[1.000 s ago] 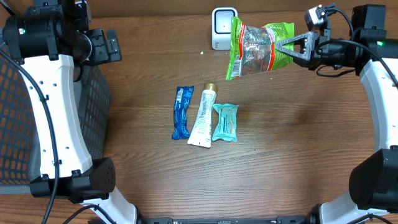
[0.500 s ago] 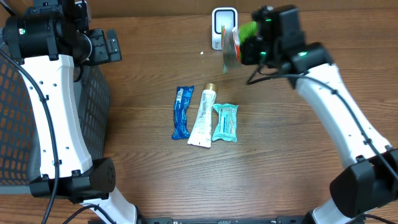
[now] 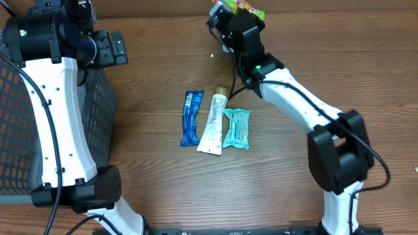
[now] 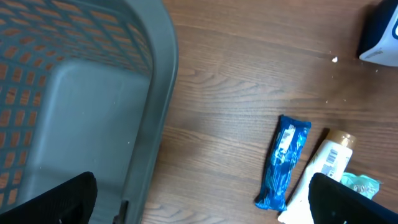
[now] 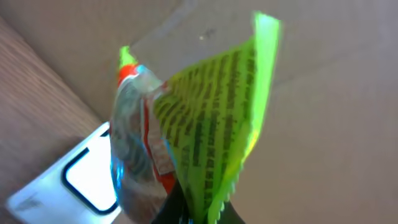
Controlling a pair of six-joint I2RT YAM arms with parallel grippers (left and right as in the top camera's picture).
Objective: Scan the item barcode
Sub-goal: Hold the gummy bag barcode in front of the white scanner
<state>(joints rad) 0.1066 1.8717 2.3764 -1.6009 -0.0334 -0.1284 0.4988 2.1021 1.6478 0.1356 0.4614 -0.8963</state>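
far left: grey mesh basket [image 3: 16, 140], no item shows in the part visible from the left wrist view. left gripper [image 4: 199, 205] hangs over the basket's rim with its jaws spread wide and nothing between them, so it is idle.

centre of the wooden table [image 3: 150, 183]: three items lie side by side, a blue packet [image 3: 190, 118], a white tube [image 3: 213, 122] with a gold cap, and a teal packet [image 3: 236, 128]. tube and teal packet are touching or nearly so; the blue packet is just beside them. none is being handled.

top centre: the white scanner [image 5: 74, 180] with its dark window stands at the table's back edge, mostly hidden under the right arm in the overhead view. right gripper [image 5: 189, 214] is clamped on the bottom edge of a green and clear snack bag [image 5: 205, 118], holding it upright in the air, near and above the scanner and off the table.

progress, as a guess: pick-up is done and the bag is at the presenting stage. no barcode is readable in any view, and i cannot tell which face is turned to the scanner window, so the scan is not confirmed. left to do: likely turn or lower the bag so the code faces the window, then put it away, perhaps in the basket. three items on the table wait their turn if they are to be scanned too.
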